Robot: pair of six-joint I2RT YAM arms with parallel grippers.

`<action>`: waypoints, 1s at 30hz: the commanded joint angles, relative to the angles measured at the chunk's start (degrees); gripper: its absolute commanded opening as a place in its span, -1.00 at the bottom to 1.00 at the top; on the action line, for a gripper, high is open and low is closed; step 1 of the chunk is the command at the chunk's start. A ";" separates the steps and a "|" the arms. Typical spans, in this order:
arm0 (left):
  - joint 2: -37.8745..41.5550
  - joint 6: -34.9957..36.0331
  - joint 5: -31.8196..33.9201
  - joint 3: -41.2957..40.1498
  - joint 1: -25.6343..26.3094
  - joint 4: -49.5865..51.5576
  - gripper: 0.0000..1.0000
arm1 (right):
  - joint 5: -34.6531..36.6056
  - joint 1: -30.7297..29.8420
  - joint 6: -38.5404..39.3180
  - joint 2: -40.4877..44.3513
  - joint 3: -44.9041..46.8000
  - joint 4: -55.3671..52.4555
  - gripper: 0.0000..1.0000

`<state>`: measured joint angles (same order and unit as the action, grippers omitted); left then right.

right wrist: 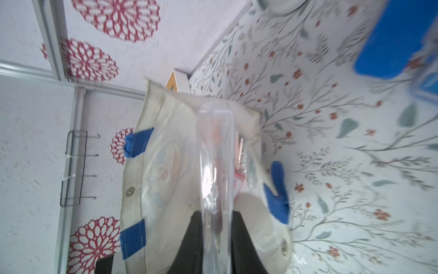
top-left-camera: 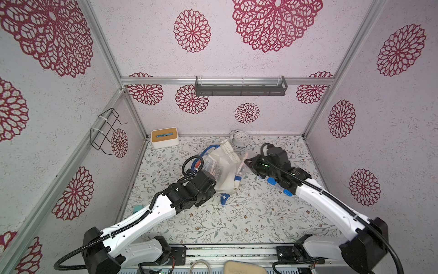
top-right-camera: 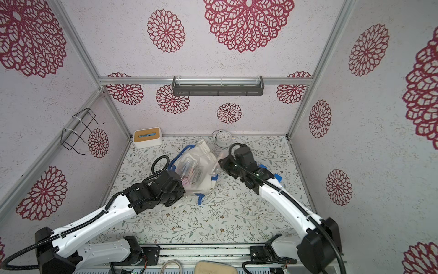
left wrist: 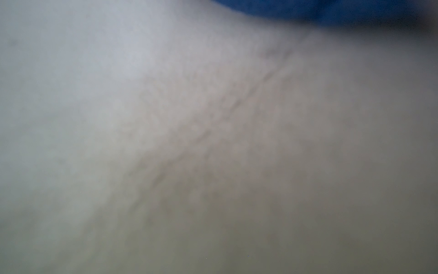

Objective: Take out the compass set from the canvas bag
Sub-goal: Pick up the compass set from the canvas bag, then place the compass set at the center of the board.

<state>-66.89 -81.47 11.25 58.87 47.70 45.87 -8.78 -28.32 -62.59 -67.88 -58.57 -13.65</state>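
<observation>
Jaws of the right gripper [right wrist: 215,213] are clamped on a clear case [right wrist: 215,154] — judged to be the compass set — out of the canvas bag [right wrist: 166,147]. Left gripper [top-left-camera: 209,186] jaws are shut against bag cloth, tips hidden. Grasp is made; only placement on the worktop [top-left-camera: 237,213] is judged left.

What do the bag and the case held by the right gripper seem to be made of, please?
The canvas bag looks like soft, matte off-white cloth: it creases and slumps, with stitched blue straps. The case in the right gripper seems hard, glossy clear plastic: contents show through, and its edges catch highlights.
</observation>
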 commanded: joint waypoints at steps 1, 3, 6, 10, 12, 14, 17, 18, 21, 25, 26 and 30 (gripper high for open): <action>0.10 1.17 0.11 1.17 -1.34 0.82 -1.00 | -3.68 6.44 2.28 6.83 5.53 -0.21 -0.72; 0.07 1.74 0.62 1.68 -1.54 1.29 -1.00 | -5.73 9.31 2.47 8.34 9.33 0.55 -0.72; -0.07 1.91 -0.02 1.55 -2.15 0.75 -1.00 | -8.40 10.65 0.86 6.29 15.08 6.17 -0.72; -0.39 2.38 -0.39 1.69 -2.35 0.76 -1.00 | -11.27 10.70 -3.11 -2.70 19.90 18.77 -0.73; -0.61 2.52 -0.79 1.75 -2.45 0.62 -1.00 | -12.65 10.60 -4.85 -8.00 20.09 24.91 -0.73; -0.66 2.68 -1.20 2.02 -2.39 0.59 -1.00 | -13.57 10.46 -6.07 -13.12 19.15 30.30 -0.72; -0.48 2.57 -2.08 1.87 -2.35 0.43 -1.00 | -14.09 10.38 -6.36 -19.24 16.42 33.40 -0.70; -0.43 2.43 -2.15 1.73 -2.35 0.24 -1.00 | -14.29 10.30 -6.59 -20.91 15.75 34.18 -0.70; -0.04 1.89 -2.43 1.09 -2.29 -0.27 -1.00 | -14.68 10.21 -8.07 -26.05 13.99 36.85 -0.69; 0.39 1.49 -2.45 0.72 -2.22 -0.39 -1.00 | -14.42 9.87 -10.48 -30.77 13.22 41.24 -0.68; 0.45 1.36 -2.45 0.68 -2.23 -0.41 -1.00 | -14.47 9.77 -10.89 -31.82 13.02 41.73 -0.68; 0.14 1.34 -2.50 0.95 -2.22 -0.53 -1.00 | -15.17 9.14 -11.58 -34.57 12.61 42.54 -0.68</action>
<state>-67.05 -79.37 9.45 59.70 45.58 46.11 -22.79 -18.48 -72.29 -102.00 -44.58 25.19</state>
